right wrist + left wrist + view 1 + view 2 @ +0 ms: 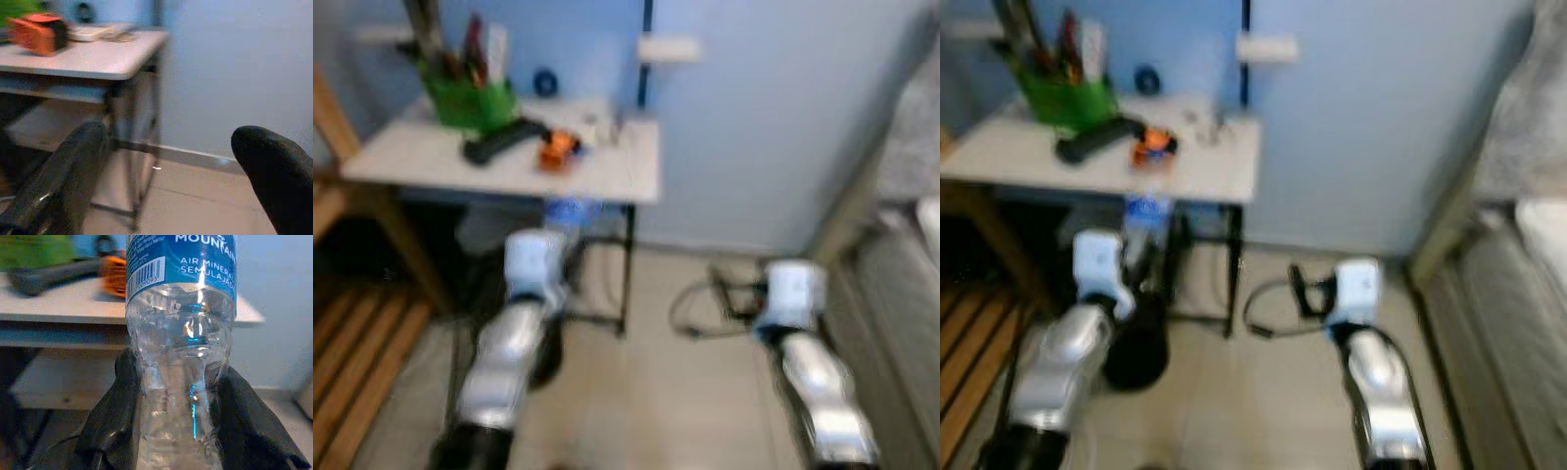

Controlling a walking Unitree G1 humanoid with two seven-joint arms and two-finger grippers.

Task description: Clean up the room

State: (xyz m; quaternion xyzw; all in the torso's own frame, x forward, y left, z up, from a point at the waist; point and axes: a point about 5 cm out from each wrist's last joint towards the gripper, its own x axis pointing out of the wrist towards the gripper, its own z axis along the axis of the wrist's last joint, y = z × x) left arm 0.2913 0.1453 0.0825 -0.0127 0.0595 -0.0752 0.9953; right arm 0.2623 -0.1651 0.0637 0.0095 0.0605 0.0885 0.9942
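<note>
Our left gripper (171, 431) held a clear water bottle (181, 333) upright, its two fingers (115, 416) clamped on the lower body, just in front of the white table (499, 162). Our right gripper (181, 176) hung with fingers wide apart over the floor (195, 196), holding nothing. Farther back, a green holder (470, 98), a black remote (499, 140) and an orange object (558, 149) sat on the table.

A clear plastic water bottle (180, 347) with a blue label is held upright between the two black fingers (115, 416) of the left pincer (178, 421), clamped around its lower body. White lettering and a barcode can be read on the label, and the clear ribbed part below looks pretty much empty. In the head views, which are blurred, the bottle (566, 215) is seen just in front of the white table's (636, 176) front edge, low and near its right side.
</note>
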